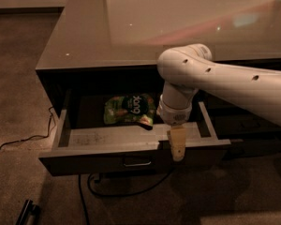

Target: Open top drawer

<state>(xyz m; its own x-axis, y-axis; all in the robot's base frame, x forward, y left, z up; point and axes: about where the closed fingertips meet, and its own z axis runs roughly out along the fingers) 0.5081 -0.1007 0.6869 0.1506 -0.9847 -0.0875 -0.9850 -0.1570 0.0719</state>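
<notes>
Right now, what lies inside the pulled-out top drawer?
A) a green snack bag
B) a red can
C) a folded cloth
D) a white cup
A: a green snack bag lies toward the back of the top drawer, while the gripper hangs at the drawer's front edge, right of the metal pull.

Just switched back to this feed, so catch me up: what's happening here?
The robot's arm reaches down from the right, its gripper at the front edge of the top drawer, right of the metal pull. The drawer stands pulled well out under the counter, with a green snack bag lying at the back of its grey floor.
</notes>
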